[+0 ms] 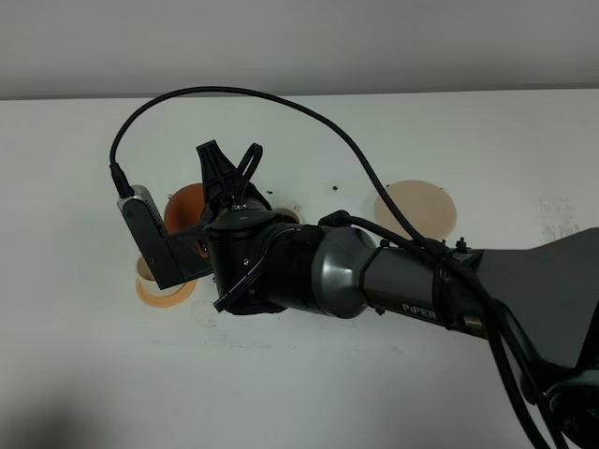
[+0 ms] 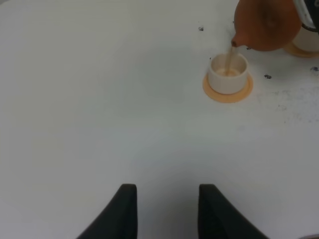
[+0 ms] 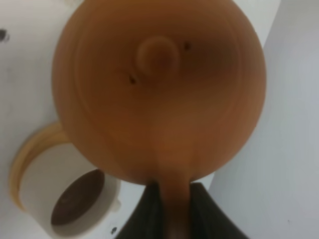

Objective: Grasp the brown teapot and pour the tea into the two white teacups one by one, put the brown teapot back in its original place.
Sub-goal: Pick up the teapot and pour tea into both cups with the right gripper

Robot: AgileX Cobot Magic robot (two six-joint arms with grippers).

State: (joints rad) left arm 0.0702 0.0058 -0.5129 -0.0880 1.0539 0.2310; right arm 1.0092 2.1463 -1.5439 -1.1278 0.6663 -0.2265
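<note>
Brown teapot [image 2: 266, 22] tilted (pouring) over white teacup [image 2: 228, 73].

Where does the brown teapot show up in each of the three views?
Exterior high: brown teapot left of centre, mostly hidden behind the right arm.
Left wrist: top right corner, tilted, pouring into a white teacup.
Right wrist: fills the frame, handle between the hand's fingers.
Shared landmark: the orange saucers.

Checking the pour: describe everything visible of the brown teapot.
The brown teapot is squat, round, reddish-brown clay with a knobbed domed lid. The right gripper is shut on its handle, holding it lifted and tipped. A thin stream of tea runs from its spout into a white teacup on an orange saucer.
</note>
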